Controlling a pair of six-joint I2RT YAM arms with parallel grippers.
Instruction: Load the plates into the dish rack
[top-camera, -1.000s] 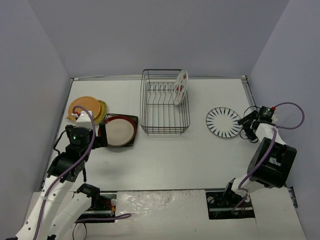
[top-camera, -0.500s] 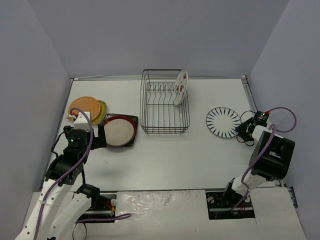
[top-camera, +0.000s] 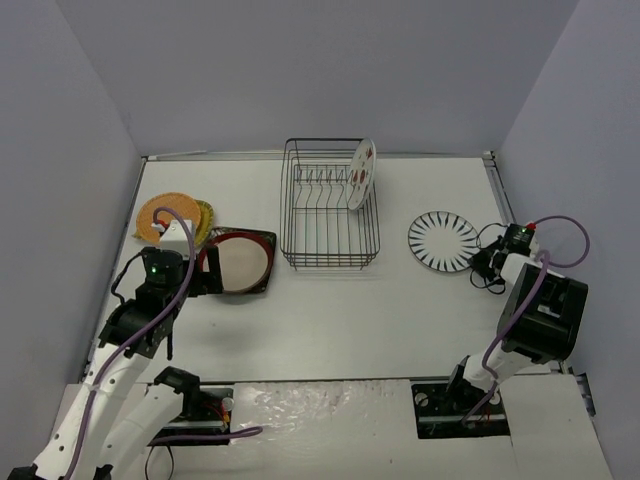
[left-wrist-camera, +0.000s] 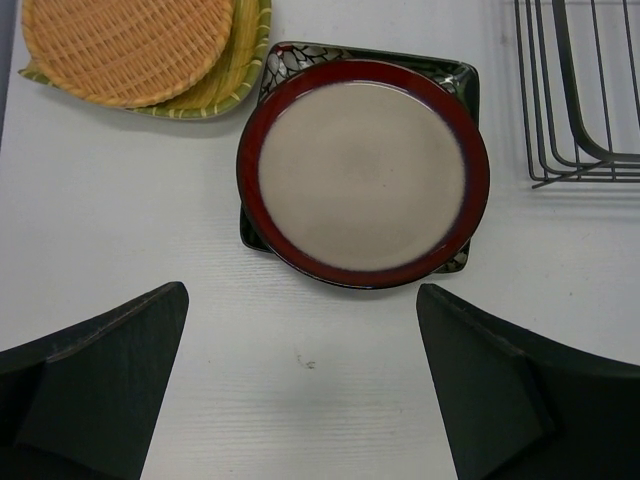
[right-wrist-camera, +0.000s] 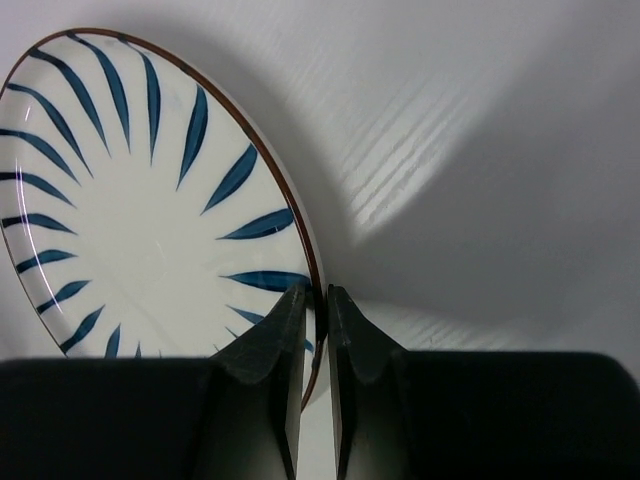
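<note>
Pinching the striped plate (right-wrist-camera: 150, 200) by its rim with the right gripper (right-wrist-camera: 316, 300), clamped down tight on the edge farthest from the dish rack (top-camera: 328, 205). Sitting well to the right of the rack, low on the table (top-camera: 300, 310); can't tell for sure whether lifted off yet. Already parked upright in the rack's far right corner: the fruit-marked plate (top-camera: 361, 174). Just left of the rack: red-rimmed cream plate (left-wrist-camera: 363, 172) stacked on the dark square plate (left-wrist-camera: 455, 78). Further left again: orange woven plate (left-wrist-camera: 125, 45) over the yellow-green plate (left-wrist-camera: 235, 75). Hovering by that red-rimmed one with the left gripper (left-wrist-camera: 298, 300), spread wide, holding nothing.

To do this bit well, I'd say: lift slowly and watch for slipping with such a thin bite, tip it up on edge before heading rackward, aim for a free slot beside the fruit-marked plate, avoid clipping the rack's side.

Versus a second ago: right fingers apart then and off the rim, now shut on it. Striped plate nudged slightly toward the rack. Left gripper shifted only a little.
</note>
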